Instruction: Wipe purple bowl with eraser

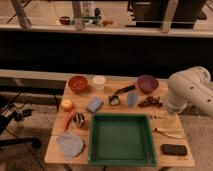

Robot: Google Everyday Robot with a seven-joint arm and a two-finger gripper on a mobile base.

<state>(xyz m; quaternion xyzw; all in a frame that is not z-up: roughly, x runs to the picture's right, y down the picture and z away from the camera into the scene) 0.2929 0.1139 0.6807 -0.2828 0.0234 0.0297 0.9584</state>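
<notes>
- Two things matter for this step. The closer to the camera is the small flat black rectangular eraser [174, 149]. It lies on the front corner of the wooden table [175, 160], nearer the camera than the gripper and almost directly in front of it, with nothing touching it.
- A pale slim stick-like item [169, 132] lies between the gripper and the eraser. The reach should pass above it rather than sweep it along.
- The two-finger gripper [170, 119] hangs below the bulky white arm [192, 90], just beside the green plastic tray [93, 142]. It does not have the eraser, and I cannot tell whether it is open or closed.
- The eraser is low and flat, so I judge a straight-down grasp across its narrow width best, going close to the tabletop.
- Beyond the gripper lies a cluster of dark red berries [149, 102]. Past that, near the table's far edge, sits the round shallow dark purple bowl [147, 82]. The eraser should be lifted over the cluster before it is lowered into the bowl.
</notes>
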